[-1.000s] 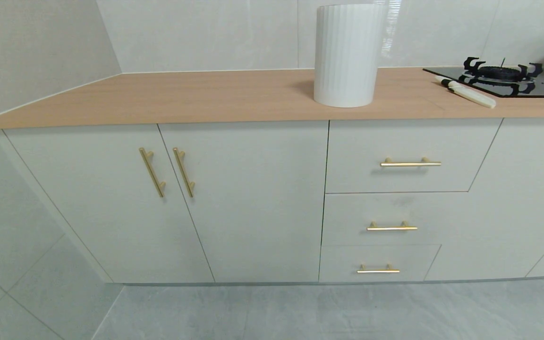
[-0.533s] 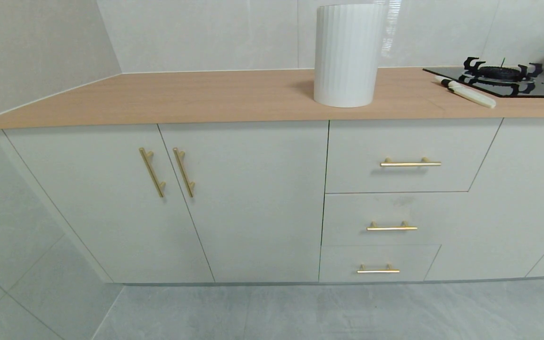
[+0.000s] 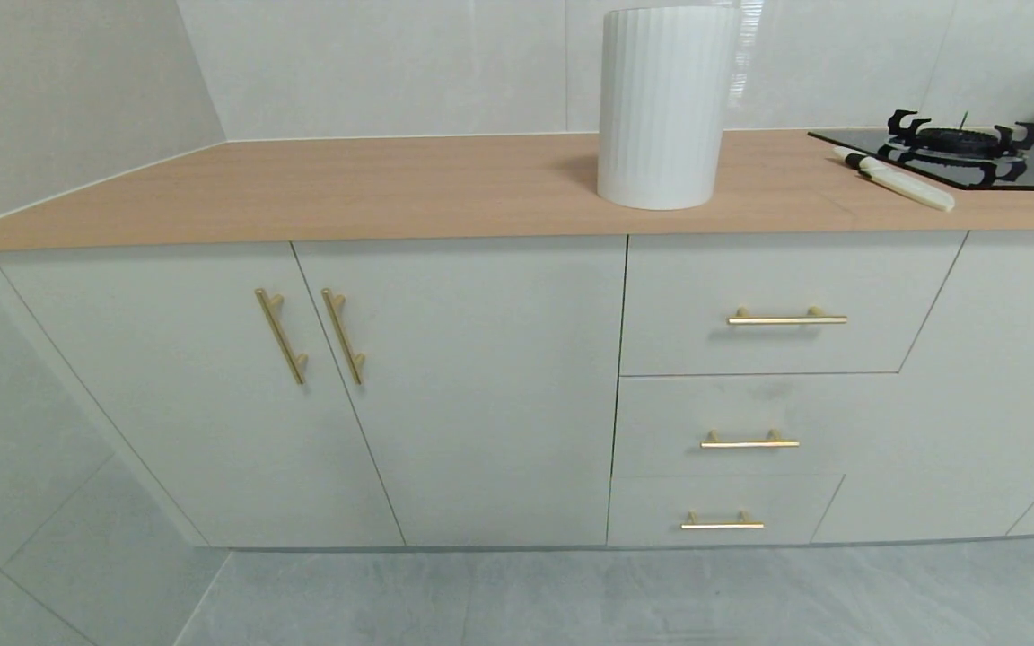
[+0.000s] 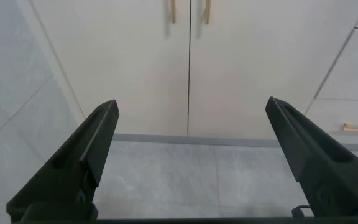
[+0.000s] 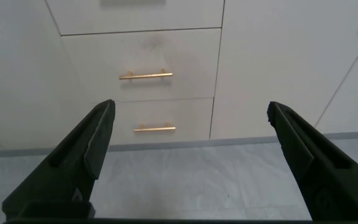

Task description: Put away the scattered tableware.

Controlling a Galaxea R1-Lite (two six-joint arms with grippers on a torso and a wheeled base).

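Lying at the upper right of the head view, the knife (image 3: pixel 894 179) rests flat on the worktop (image 3: pixel 346 188), its dark end touching the edge of the black hob (image 3: pixel 1002 170) and its pale length angled towards the worktop's front edge. Left of it, well apart, a white ribbed canister (image 3: pixel 658 108) stands upright at the top centre. Below the worktop, three drawers (image 3: pixel 786 350) with gold handles are stacked under the canister, all shut. Two closed doors (image 3: pixel 481 386) with upright gold handles fill the centre and left.

The left pincer (image 4: pixel 191 102) hangs wide open and empty, facing the seam between the doors and the grey floor (image 4: pixel 166 180). The right pincer (image 5: pixel 190 104) is likewise spread wide with nothing in it, facing the two lower drawers.
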